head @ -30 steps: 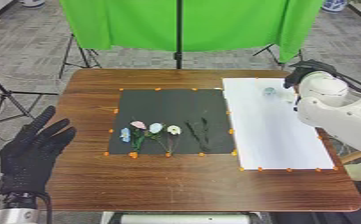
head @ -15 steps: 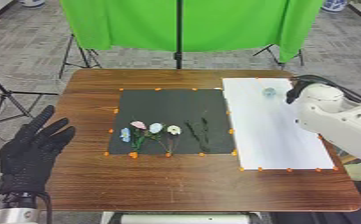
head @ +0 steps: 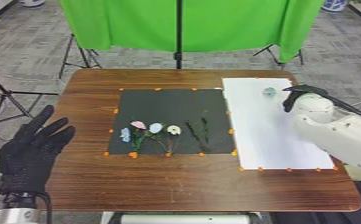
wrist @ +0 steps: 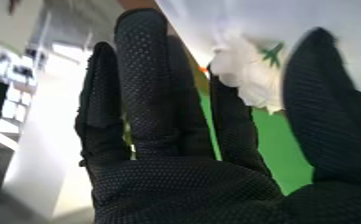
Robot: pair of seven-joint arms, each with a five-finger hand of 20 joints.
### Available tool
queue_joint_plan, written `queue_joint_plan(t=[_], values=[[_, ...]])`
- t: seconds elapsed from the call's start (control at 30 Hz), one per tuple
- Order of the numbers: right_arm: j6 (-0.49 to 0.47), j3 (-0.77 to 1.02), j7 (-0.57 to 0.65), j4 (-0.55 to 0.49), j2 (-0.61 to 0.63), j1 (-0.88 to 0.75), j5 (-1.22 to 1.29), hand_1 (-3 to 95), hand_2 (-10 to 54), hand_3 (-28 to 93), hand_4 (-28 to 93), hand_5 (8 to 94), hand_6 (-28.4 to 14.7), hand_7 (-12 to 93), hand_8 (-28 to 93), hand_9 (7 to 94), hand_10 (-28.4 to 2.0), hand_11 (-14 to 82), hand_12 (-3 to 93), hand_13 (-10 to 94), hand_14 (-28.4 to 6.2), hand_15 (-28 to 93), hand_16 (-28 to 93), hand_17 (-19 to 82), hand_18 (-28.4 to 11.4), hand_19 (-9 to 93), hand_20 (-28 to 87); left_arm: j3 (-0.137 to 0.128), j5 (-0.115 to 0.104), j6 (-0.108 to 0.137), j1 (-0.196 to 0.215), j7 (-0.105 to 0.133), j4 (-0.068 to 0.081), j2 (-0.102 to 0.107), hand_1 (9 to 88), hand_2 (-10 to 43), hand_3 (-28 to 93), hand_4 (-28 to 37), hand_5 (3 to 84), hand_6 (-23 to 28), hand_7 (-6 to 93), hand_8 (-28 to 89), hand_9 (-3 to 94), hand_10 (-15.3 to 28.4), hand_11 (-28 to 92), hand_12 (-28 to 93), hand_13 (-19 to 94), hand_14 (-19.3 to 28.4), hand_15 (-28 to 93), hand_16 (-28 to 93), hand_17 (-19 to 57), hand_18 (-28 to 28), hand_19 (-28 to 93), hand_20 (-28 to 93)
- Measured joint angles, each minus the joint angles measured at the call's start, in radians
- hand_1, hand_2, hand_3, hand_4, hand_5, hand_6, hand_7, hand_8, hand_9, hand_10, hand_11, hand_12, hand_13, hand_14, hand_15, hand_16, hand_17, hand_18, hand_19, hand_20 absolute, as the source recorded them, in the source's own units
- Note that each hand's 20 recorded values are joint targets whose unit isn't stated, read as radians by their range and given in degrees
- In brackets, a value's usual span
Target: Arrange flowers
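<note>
Apparently, the step in hand is to bring the right hand (head: pixel 306 94) to the small pale thing (head: pixel 269 92) at the far end of the white sheet (head: pixel 274 132). That hand is just beside it, its fingers long and loose, with nothing gripped. A white bloom (wrist: pixel 247 72) with a bit of green shows between the fingers and thumb in the right wrist view; it may be that same thing, though I cannot be sure.

To do this well, keep the thumb wide until it has passed the petals, come in slowly from the side, then pinch low, where the stem should be firmer. Squeezing the bloom could crush it; a knock could tip it.

The other flowers lie on the black mat (head: pixel 154 105): blue (head: pixel 125 134), pink (head: pixel 138 124) and two pale ones, beside dark green stems (head: pixel 205 134). The left hand (head: pixel 30 160) is spread and relaxed at the table's left.
</note>
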Motion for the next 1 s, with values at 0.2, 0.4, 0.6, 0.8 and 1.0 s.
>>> queue_joint_plan(t=[0.2,0.4,0.6,0.8,1.0], values=[[0.227,-0.177,-0.006,0.011,-0.002,0.070,-0.123,52.3,-9.4,67,-28,79.2,5.1,19,-3,87.3,-6.1,13.8,24.7,78,-4.3,58,17,32,-17.7,83,20,0.002,0.000,0.000,-0.006,-0.001,0.001,0.004,21.0,6.6,79,-27.6,33.7,8.1,12.2,-8,31.6,19.0,29,12,22,27.2,62,-12,-9.9,21.2,54,28],[0.298,-0.266,-0.012,0.015,-0.001,0.107,-0.154,53.4,-9.5,68,-28,83.1,4.7,20,-1,91.8,-4.6,14.7,27.4,81,-2.9,59,19,33,-16.7,85,20,0.002,-0.001,0.000,-0.007,-0.001,0.002,0.008,21.0,6.6,79,-27.6,33.8,8.1,12.2,-8,31.5,19.0,29,12,22,27.2,62,-12,-9.9,21.2,54,28],[0.391,-0.294,-0.013,0.000,0.005,0.118,-0.187,52.9,-9.5,70,-28,83.8,4.2,19,0,92.7,-4.8,15.6,27.5,82,-2.9,59,19,33,-16.8,85,20,0.003,-0.001,0.000,-0.007,-0.001,0.002,0.011,21.0,6.7,79,-27.6,33.8,8.2,12.1,-8,31.5,18.9,29,12,22,27.1,61,-12,-9.9,21.2,54,28],[0.458,-0.379,-0.004,-0.032,0.002,0.188,-0.230,53.0,-9.5,71,-28,84.6,3.7,19,1,93.3,-5.0,16.1,27.6,82,-2.8,60,19,34,-17.1,86,20,0.003,-0.001,-0.001,-0.007,-0.003,0.003,0.013,21.0,6.7,79,-27.7,33.8,8.2,12.1,-8,31.5,19.0,29,12,22,27.1,61,-12,-9.9,21.2,54,28],[0.501,-0.391,-0.004,-0.074,-0.021,0.248,-0.260,52.9,-9.5,71,-28,85.1,3.4,18,1,93.5,-5.3,16.6,27.4,83,-2.8,60,20,33,-17.2,86,20,0.000,-0.001,-0.001,-0.008,-0.004,0.003,0.013,21.0,6.6,79,-27.7,33.8,8.1,12.1,-8,31.5,19.0,29,12,22,27.2,61,-12,-9.9,21.2,54,28]])
